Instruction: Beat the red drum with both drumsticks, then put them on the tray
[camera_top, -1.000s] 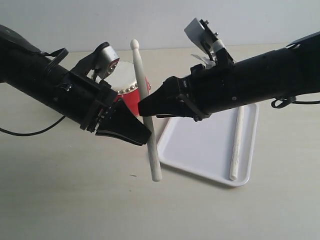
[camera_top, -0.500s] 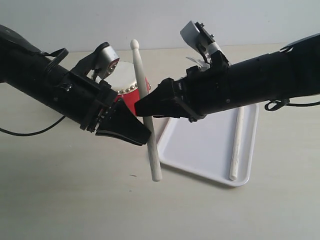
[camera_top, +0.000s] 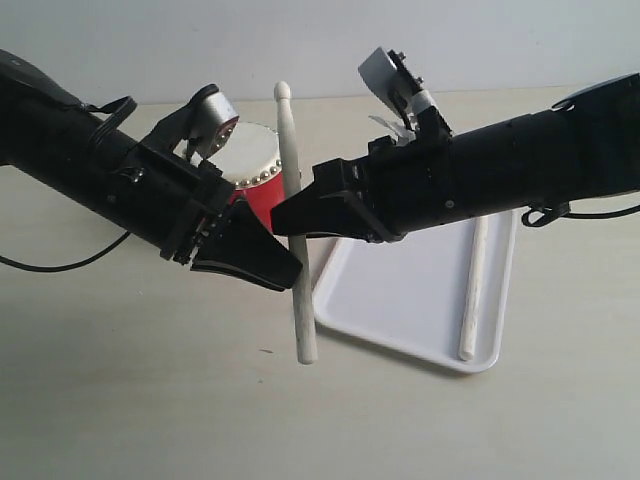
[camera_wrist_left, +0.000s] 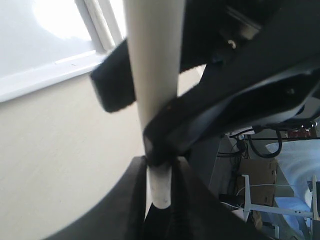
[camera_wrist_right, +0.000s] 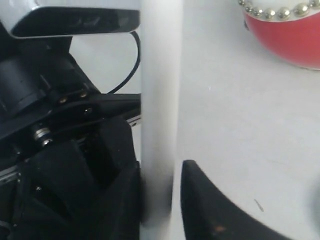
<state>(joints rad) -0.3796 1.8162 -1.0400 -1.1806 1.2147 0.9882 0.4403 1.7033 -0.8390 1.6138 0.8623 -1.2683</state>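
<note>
Setting: a robotics lab or test room. Evidence: a bare pale table (camera_top: 150, 400) stands against a plain wall (camera_top: 300, 40), with black cables hanging from the robot's arms. Beyond the table, the left wrist view shows a cardboard box (camera_wrist_left: 257, 175), hanging cables (camera_wrist_left: 252, 147) and a white stand (camera_wrist_left: 246, 192).

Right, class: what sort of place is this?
Probably a robotics lab bench: black left arm and right arm over a plain tabletop, with cables and a cardboard box behind.
</note>
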